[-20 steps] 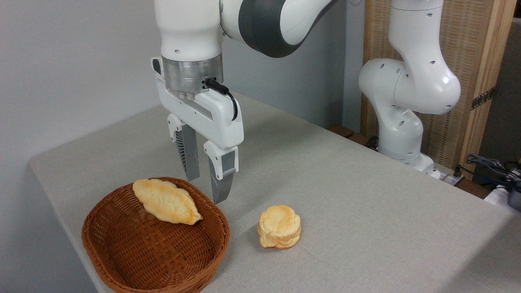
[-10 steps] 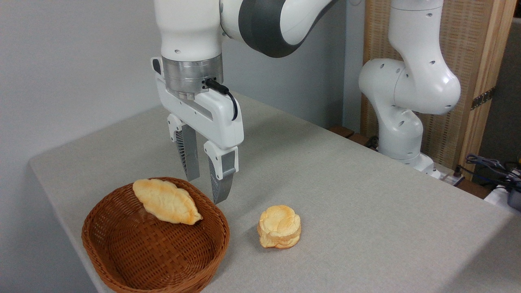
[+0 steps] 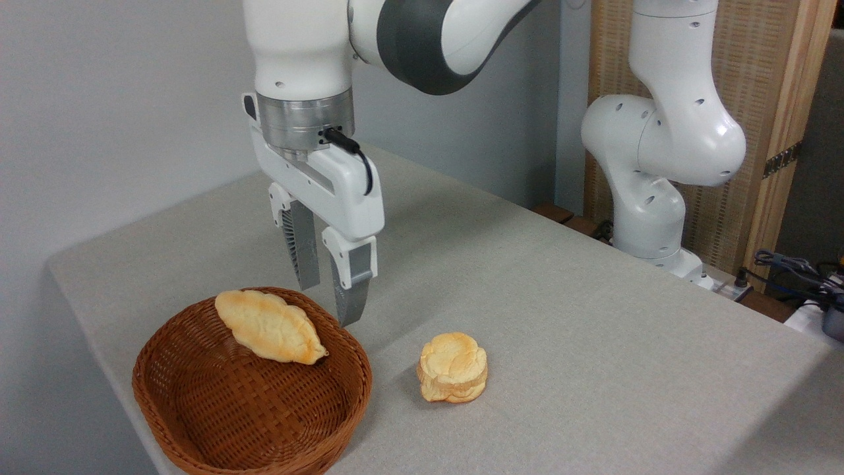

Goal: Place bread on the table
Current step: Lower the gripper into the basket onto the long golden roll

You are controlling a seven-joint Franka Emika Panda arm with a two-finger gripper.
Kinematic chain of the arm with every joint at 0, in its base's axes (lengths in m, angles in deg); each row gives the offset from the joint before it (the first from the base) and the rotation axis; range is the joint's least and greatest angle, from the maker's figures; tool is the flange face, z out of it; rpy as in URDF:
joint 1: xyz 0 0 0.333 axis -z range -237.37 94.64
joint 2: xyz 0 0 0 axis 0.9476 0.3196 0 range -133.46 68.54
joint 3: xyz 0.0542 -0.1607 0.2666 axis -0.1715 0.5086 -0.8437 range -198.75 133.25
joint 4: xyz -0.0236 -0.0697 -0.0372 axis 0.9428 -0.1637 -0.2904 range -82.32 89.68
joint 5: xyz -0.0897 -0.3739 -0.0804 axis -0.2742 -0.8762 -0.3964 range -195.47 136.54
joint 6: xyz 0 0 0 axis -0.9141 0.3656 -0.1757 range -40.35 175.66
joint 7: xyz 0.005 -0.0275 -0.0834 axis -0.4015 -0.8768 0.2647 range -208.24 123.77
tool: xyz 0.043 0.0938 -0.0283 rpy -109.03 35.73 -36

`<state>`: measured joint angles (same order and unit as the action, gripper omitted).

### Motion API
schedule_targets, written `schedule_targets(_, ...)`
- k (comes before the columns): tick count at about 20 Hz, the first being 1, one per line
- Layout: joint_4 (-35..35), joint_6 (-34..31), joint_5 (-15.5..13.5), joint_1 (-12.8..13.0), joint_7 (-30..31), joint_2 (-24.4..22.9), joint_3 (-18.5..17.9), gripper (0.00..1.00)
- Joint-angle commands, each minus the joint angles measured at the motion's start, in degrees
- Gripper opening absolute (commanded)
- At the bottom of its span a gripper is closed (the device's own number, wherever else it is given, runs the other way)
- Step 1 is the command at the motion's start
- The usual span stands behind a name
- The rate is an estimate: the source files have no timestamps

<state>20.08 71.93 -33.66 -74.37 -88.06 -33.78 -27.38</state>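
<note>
Hanging over the far rim of the basket point(image 3: 191, 369), the gripper point(image 3: 326, 303) is pointing down with its fingers point(image 3: 349, 290) parted and holding nothing. Below and to their left, the bread point(image 3: 269, 327) is resting apart from them against the basket's back wall. To their lower right, a round bun point(image 3: 453, 367) is sitting on the table point(image 3: 560, 316).

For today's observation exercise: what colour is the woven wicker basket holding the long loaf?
Reddish brown woven wicker basket, clearest in the fixed camera view.
</note>
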Motion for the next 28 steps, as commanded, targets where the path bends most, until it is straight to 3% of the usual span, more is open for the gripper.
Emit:
schedule_targets(1, 0.3, 4.1, -0.2, 2.8, -1.9, 0.7, -0.1, 1.0)
schedule_targets(3, 0.3, 6.4, 0.1, 4.5, -2.5, 1.5, -0.1, 1.0)
schedule_targets(8, 0.3, 7.5, 6.7, 7.3, -7.6, 3.1, 1.5, 1.0)
schedule_targets(11, 0.3, 8.6, 10.8, 7.4, -9.3, 4.4, 3.8, 1.0)
schedule_targets(23, 0.4, 8.7, 14.0, 10.6, -9.5, 6.8, 5.5, 1.0)
schedule_targets(28, 0.3, 9.3, 16.0, 10.7, -9.5, 8.5, 5.5, 1.0)
